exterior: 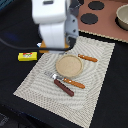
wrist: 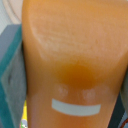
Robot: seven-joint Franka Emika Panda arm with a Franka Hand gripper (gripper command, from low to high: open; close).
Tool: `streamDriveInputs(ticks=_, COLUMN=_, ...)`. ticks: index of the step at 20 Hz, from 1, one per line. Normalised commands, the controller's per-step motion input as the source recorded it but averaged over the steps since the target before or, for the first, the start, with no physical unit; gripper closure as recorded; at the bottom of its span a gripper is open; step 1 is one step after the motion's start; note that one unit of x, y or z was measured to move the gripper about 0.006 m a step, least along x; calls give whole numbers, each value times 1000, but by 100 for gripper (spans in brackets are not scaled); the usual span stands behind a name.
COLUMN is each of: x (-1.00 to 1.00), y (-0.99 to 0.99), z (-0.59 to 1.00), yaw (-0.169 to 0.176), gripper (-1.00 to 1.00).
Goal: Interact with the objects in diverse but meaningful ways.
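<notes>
**Placemat scene w/ toy kitchen items — arm over far edge**

- Arm: white Franka body fills upper centre of the exterior view, wrist down over the far edge of the woven placemat. Fingertips hidden under the housing there.
- Gripper: wrist view is almost wholly filled by the orange bread loaf, very close to the lens, dark finger parts at both frame sides. Jaws are set on either side of the loaf, clamped on it.
- Loaf, ext. view: only a thin orange strip shows under the arm, at mat's far edge.
- Tan plate: round, mid-mat, just below the gripper in the exterior view.
- Orange-handled cutlery, 2 pcs: one lies just beyond the plate toward the exterior view's right; the other lies near the plate's near side, metal end pointing to the exterior view's left.
- Brown sausage: alongside that second piece, nearly touching.
- Yellow box: off the mat, on dark table, exterior view's left.
- Toy stove board w/ black burners — top right; pale beige bowl on it, cut by frame edge.
</notes>
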Motion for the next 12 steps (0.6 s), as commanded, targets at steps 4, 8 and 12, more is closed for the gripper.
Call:
streamDriveInputs(ticks=4, x=1000, y=473, z=257, yaw=0, gripper=100)
streamDriveInputs(ticks=8, x=1000, y=507, z=124, yaw=0, gripper=100)
streamDriveInputs(ticks=12, x=969, y=583, z=-61, yaw=0, gripper=100)
